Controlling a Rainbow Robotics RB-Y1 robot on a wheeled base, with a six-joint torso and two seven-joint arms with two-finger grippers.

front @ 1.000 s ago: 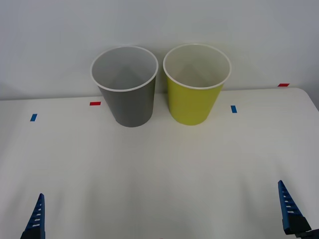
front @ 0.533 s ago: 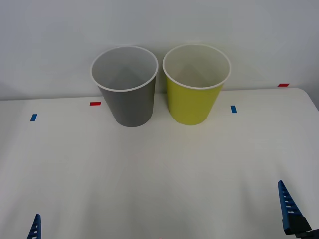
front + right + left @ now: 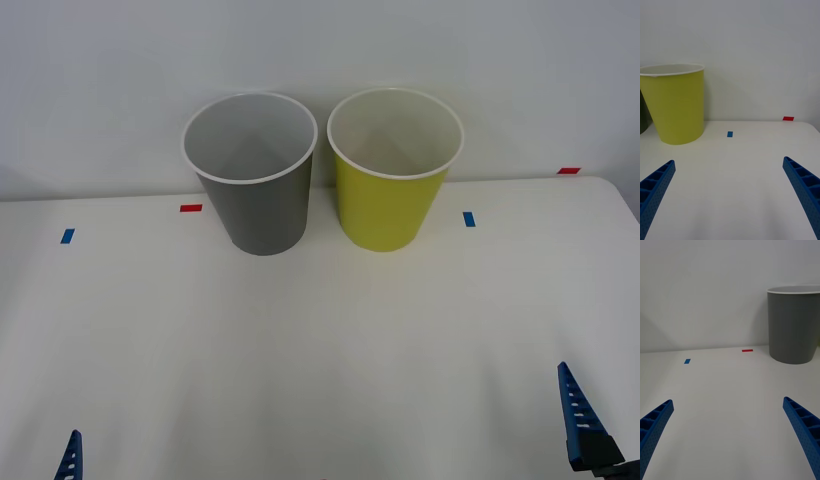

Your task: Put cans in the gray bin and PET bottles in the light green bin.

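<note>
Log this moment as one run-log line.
left tool: open, raised near table edge | right tool: open, raised near table edge | gray bin: upright | light green bin: upright, beside it | table

You have a white table (image 3: 320, 340) carrying the gray bin (image 3: 262, 205) and the light green bin (image 3: 388, 205) side by side at its far edge (upright, just apart), with small red and blue tape marks (image 3: 191, 208) flanking them.

One gray bin (image 3: 255, 190), one green bin (image 3: 392, 180), two blue tape marks (image 3: 67, 236), two red tape marks (image 3: 190, 208).
</note>
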